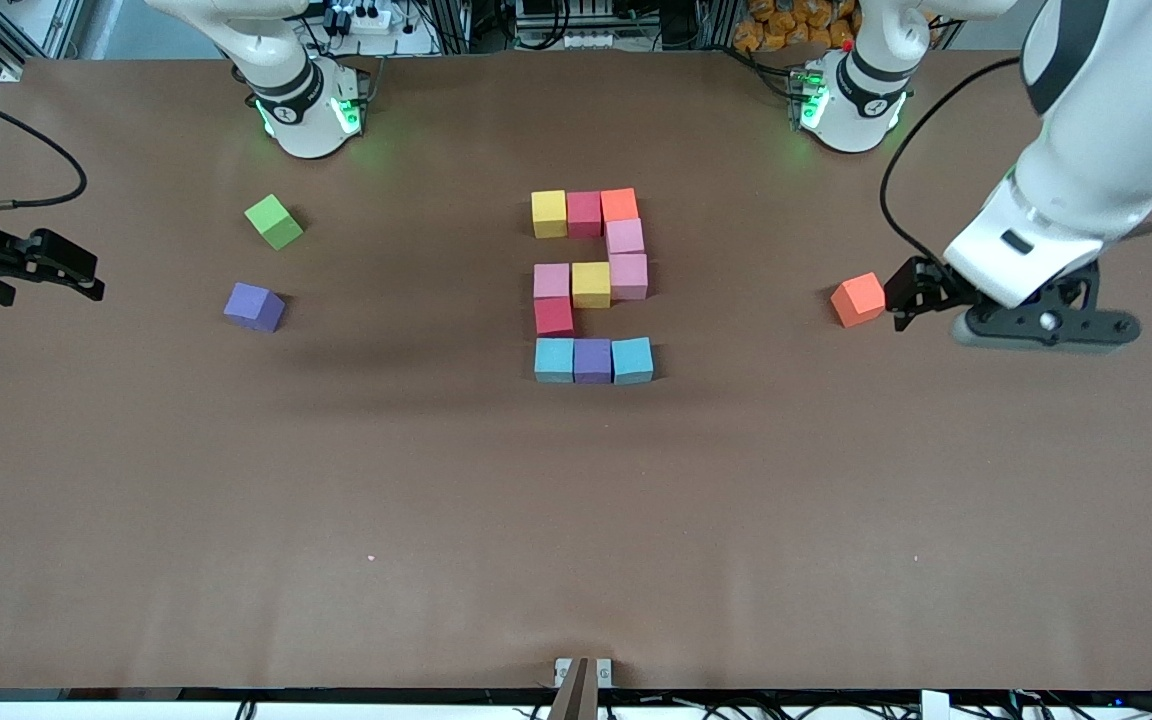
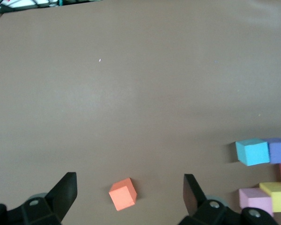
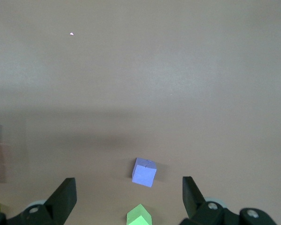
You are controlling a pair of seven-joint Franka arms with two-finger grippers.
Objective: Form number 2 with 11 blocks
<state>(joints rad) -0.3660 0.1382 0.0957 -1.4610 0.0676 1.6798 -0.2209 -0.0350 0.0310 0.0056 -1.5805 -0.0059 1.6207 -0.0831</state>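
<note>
Multicolour number 2 complete; left gripper, right gripper fingers apart.

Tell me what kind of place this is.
Likely a robotics lab bench: a brown table with two arm bases bolted along one edge, coloured foam blocks laid out as a digit, and power strips and cabling past the table edge.

- A matte brown bench fills nearly the whole front view, its surface evenly lit with soft, blurred shadows.
- A few tiny pale specks dot the bench toward the front camera.
- Along the bench's top edge stand metal frame rails, a white power strip and tangled dark cables.
- An orange heap sits there too; what it is cannot be told.
</note>
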